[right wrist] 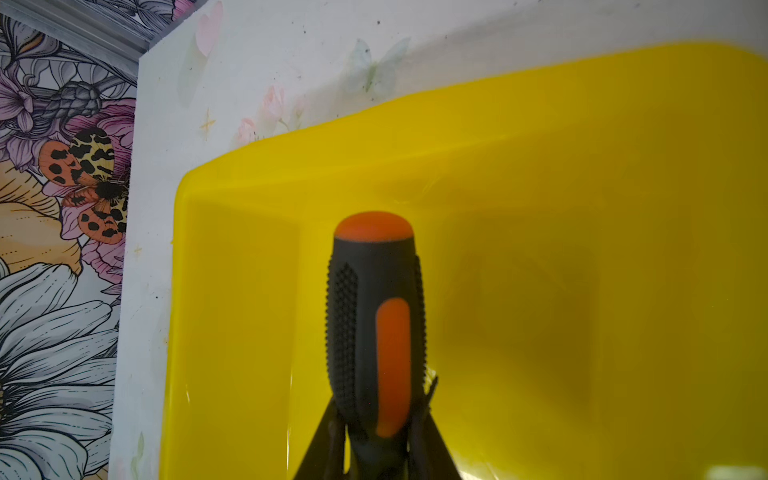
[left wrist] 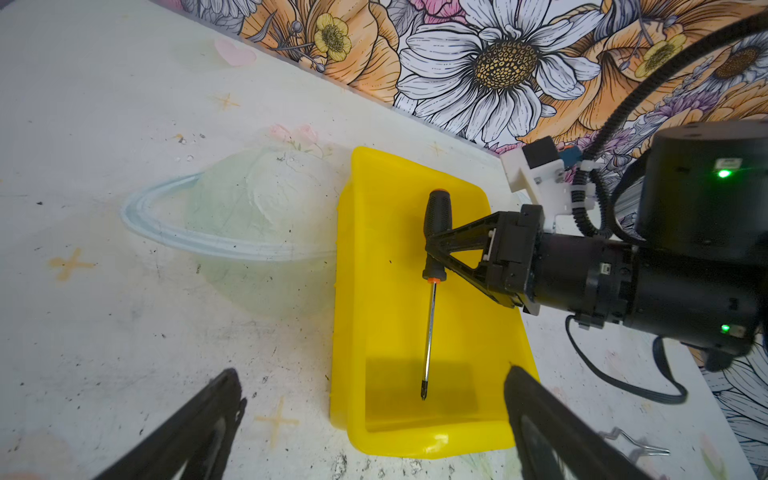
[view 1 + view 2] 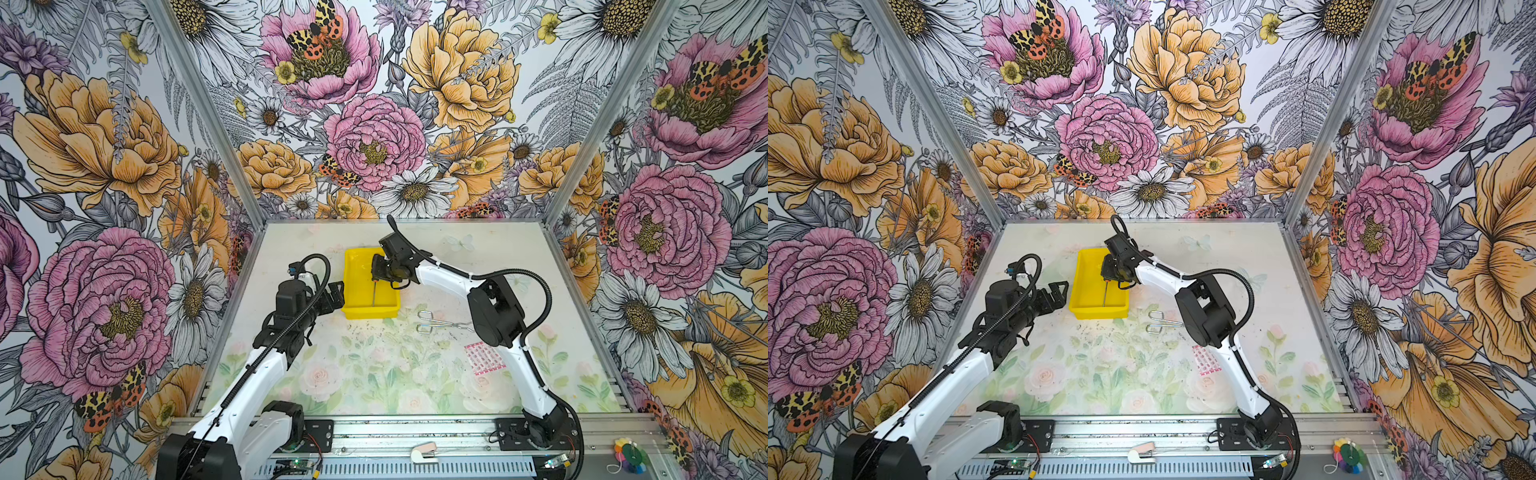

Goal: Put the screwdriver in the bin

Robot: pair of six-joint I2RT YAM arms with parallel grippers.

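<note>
Right gripper (image 2: 434, 249) clamped on the handle of the screwdriver (image 2: 437, 212), over the floor of the bin (image 2: 386, 291). Shaft lies along the bin's long axis, tip toward the robot-side end wall. Resting or just above: cannot tell. Left gripper (image 3: 336, 296) spread and empty, just beside the bin. Count: one screwdriver, one bin, one tongs (image 3: 432, 322).

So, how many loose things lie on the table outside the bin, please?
2: tongs right of the bin; a pink mat nearer the front; the right arm may hide more.
</note>
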